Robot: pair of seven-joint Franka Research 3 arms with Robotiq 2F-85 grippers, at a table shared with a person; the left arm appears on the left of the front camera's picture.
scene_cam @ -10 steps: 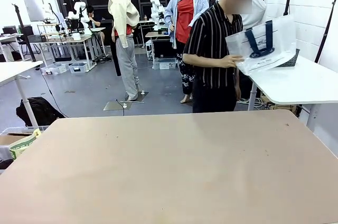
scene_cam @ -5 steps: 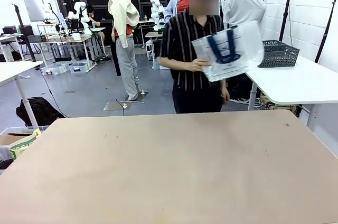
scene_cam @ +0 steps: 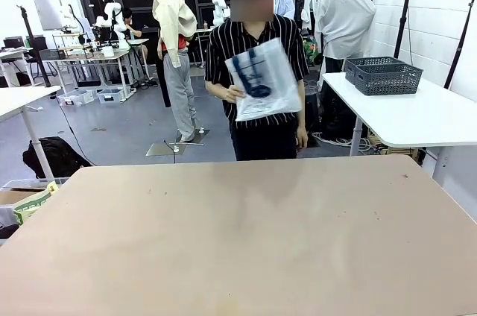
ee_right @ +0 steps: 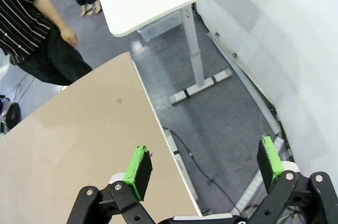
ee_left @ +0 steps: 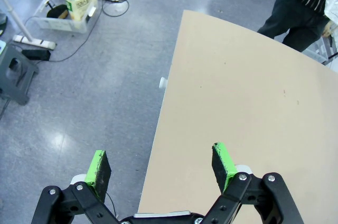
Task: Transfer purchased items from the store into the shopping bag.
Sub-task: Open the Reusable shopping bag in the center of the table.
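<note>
The person (scene_cam: 257,55) is holding the shopping bag (scene_cam: 262,81) at upper centre, while the left hand (ee_left: 161,168) and right hand (ee_right: 203,166) are gaping empty, likely awaiting the store (scene_cam: 384,77).

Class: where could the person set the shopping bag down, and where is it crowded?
The tan table is bare from edge to edge. The white side table is crowded at its far end by the black basket and bare nearer the camera.
</note>
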